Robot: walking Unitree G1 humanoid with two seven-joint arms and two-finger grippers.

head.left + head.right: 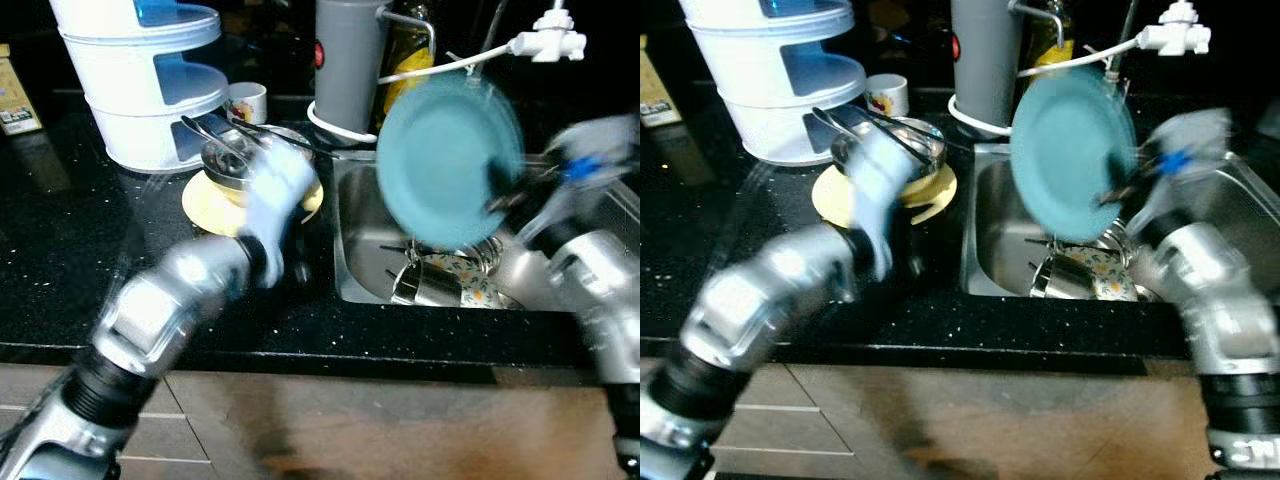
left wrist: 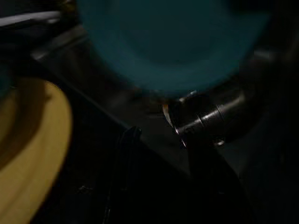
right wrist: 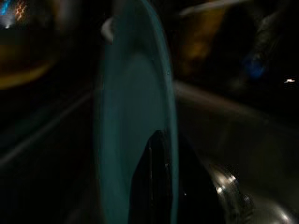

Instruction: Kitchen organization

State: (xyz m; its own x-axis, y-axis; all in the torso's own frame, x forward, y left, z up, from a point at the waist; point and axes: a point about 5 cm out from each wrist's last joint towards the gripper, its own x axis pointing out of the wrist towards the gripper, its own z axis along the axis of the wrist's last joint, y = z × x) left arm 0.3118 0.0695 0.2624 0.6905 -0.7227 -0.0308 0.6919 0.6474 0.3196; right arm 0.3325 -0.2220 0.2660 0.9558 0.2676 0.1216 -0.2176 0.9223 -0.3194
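1. Right now the right gripper pinches the lower right rim of a teal plate, with one black finger lying flat against the plate's face in the right wrist view.
2. Held nearly upright, the teal plate hangs above the steel sink and faces the camera.
3. Down in the sink, under the plate, lie a steel cup on its side and a floral-patterned dish.
4. Left of the sink, the left arm is blurred and reaches over the black countertop; the left gripper points past the sink's edge toward the plate, and I cannot tell whether its fingers are spread or together.
5. Just left of the sink a yellow plate sits on the countertop, carrying a steel bowl with tongs resting across it.
6. Behind the yellow plate stands a white and blue tiered container, with a small white mug beside it.
7. At the sink's back left corner stands a grey cylinder.
8. Above the sink's back edge sits a white tap fitting.
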